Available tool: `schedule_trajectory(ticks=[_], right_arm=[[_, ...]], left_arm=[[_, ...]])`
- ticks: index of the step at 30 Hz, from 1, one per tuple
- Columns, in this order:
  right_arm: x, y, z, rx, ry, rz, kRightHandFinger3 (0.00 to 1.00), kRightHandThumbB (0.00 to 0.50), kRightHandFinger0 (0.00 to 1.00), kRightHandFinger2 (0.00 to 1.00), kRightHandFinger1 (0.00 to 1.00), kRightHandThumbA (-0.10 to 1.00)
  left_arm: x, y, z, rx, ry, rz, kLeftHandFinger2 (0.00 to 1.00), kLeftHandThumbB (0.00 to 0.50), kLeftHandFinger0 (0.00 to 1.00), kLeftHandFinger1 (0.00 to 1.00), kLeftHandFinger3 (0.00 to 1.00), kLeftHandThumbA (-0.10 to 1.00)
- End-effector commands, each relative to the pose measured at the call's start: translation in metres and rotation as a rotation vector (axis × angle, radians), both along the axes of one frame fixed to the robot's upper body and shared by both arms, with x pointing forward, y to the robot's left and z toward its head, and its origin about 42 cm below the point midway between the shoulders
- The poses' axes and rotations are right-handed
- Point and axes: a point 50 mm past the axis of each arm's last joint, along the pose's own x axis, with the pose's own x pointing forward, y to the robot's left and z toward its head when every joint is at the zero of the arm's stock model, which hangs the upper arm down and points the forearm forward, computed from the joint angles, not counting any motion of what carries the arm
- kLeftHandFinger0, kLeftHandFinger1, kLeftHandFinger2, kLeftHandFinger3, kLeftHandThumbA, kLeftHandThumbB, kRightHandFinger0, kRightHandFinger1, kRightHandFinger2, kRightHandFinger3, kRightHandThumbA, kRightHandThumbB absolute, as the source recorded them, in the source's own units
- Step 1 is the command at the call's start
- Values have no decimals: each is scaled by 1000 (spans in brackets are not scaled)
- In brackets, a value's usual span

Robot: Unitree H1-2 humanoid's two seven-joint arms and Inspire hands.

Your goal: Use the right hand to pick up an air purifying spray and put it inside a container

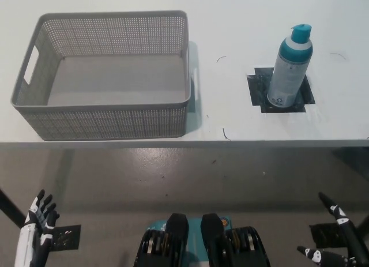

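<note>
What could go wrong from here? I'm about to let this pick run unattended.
The spray can stands tall and narrow on a dark patch; a sideways nudge from the right hand could topple it and let it roll. It also sits near the table's front edge, so a fall may reach the floor. The basket has high walls; a low carry might clip its rim.

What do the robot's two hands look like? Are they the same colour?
No. The left hand is white with black patches on its slim fingers, on a white forearm. The right hand is black with small white markings on thin, pointed fingers. No cables show.
</note>
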Motion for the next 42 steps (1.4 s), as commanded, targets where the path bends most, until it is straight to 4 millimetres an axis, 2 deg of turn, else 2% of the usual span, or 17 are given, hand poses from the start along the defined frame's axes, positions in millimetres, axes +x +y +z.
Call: schedule_trajectory(ticks=[1, 2, 4, 6, 9, 10, 13, 14, 16, 19, 23, 29, 32, 34, 36, 38, 42], right_arm=[[3, 3, 51, 10, -217, -8, 1000, 500, 1000, 1000, 1000, 949], [6, 6, 67, 8, -269, -7, 1000, 500, 1000, 1000, 1000, 909], [13, 9, 91, -2, -352, -12, 1000, 500, 1000, 1000, 1000, 901], [24, 12, 119, -32, -423, -16, 1000, 500, 1000, 1000, 1000, 918], [37, 12, 144, -15, -438, -36, 1000, 500, 1000, 1000, 1000, 850], [41, 12, 150, -8, -439, -42, 1000, 500, 1000, 1000, 1000, 823], [63, 11, 169, 39, -472, -29, 1000, 500, 1000, 1000, 1000, 733], [72, 10, 173, 53, -482, -14, 1000, 500, 1000, 1000, 1000, 717], [84, 10, 179, 66, -483, -5, 1000, 500, 1000, 1000, 1000, 705], [104, 11, 188, 40, -480, 2, 1000, 500, 1000, 1000, 1000, 753], [128, 15, 198, 45, -419, 7, 1000, 500, 1000, 1000, 1000, 821], [165, 26, 220, 45, -414, -15, 1000, 500, 1000, 1000, 1000, 794], [188, 36, 233, 70, -394, -18, 1000, 500, 1000, 1000, 1000, 786], [196, 41, 237, 90, -396, -8, 1000, 500, 1000, 1000, 1000, 781], [203, 46, 240, 108, -395, -2, 1000, 500, 1000, 1000, 1000, 792], [214, 53, 241, 134, -387, -1, 1000, 500, 1000, 1000, 1000, 781], [233, 66, 237, 140, -336, -17, 1000, 500, 1000, 1000, 1000, 799]], left_arm=[[-1, 1, 5, -5, -70, 23, 934, 381, 833, 899, 1000, 848], [0, 2, 7, -2, -72, 27, 934, 388, 829, 899, 1000, 851], [-2, 2, 6, 0, -71, 32, 936, 402, 823, 899, 1000, 869], [-4, 3, 7, 7, -67, 29, 939, 366, 825, 907, 1000, 875], [-3, 3, 8, 18, -67, 34, 936, 374, 821, 907, 1000, 897], [-3, 3, 8, 20, -68, 31, 938, 359, 823, 911, 1000, 891], [-3, 4, 7, 20, -66, 20, 940, 346, 828, 917, 1000, 892], [-3, 4, 7, 13, -67, 20, 940, 356, 830, 916, 1000, 880], [-3, 4, 6, 10, -67, 19, 943, 348, 835, 913, 1000, 857], [-3, 3, 8, 9, -72, 27, 925, 377, 819, 897, 1000, 847], [-7, 4, 3, 20, -66, 18, 909, 359, 802, 885, 1000, 847], [-7, 3, 3, 14, -63, 20, 929, 403, 816, 894, 1000, 863], [-7, 4, 3, 12, -60, 17, 912, 362, 816, 891, 1000, 801], [-10, 2, 1, 8, -61, 16, 902, 342, 808, 883, 1000, 755], [-10, 2, 1, 7, -65, 17, 900, 352, 805, 879, 1000, 757], [-11, 2, 1, 15, -56, 14, 903, 329, 808, 881, 1000, 760], [-10, 1, 3, 14, -71, 6, 908, 337, 808, 879, 1000, 734]])
